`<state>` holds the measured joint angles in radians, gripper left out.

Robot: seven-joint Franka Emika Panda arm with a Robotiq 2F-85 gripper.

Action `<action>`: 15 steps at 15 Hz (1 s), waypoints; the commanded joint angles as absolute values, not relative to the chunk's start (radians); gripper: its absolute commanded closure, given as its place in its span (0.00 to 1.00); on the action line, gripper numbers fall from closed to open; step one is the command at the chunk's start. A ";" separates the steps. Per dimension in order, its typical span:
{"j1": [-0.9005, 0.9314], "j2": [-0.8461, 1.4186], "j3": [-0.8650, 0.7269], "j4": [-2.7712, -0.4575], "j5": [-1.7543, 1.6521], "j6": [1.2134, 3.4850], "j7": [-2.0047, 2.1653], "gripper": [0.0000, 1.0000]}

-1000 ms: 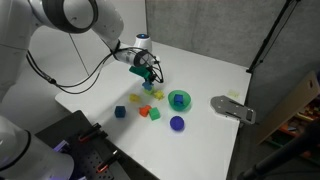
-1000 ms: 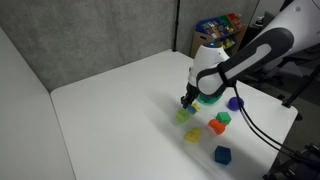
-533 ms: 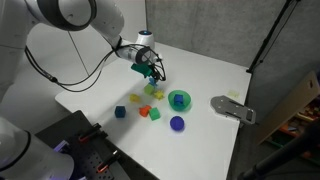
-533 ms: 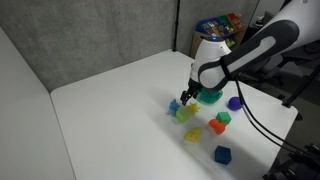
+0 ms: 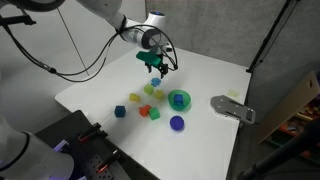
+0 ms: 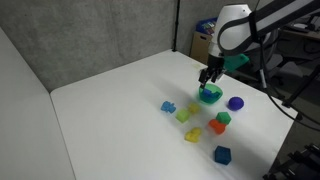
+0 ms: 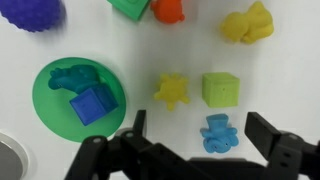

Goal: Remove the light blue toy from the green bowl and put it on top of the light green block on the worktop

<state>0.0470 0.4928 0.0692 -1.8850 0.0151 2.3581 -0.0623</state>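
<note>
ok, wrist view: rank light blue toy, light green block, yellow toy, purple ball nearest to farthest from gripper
1. light blue toy, seen between the gripper fingers
2. light green block, just beyond it
3. yellow toy, top right
4. purple ball, top left

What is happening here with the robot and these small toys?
The robot arm's pincer hangs open and empty above the worktop. The light blue toy lies on the worktop beside the light green block, not on top of it. The green bowl holds a darker blue cube and a teal figure.
</note>
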 commanded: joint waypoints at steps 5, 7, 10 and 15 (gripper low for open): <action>0.004 0.209 0.036 -2.004 -0.003 2.042 -0.095 0.00; 0.002 0.146 0.019 -2.009 -0.017 1.970 -0.084 0.00; -0.004 0.060 -0.002 -2.012 -0.037 1.876 -0.077 0.00; -0.018 -0.099 -0.025 -2.022 -0.065 1.776 -0.070 0.00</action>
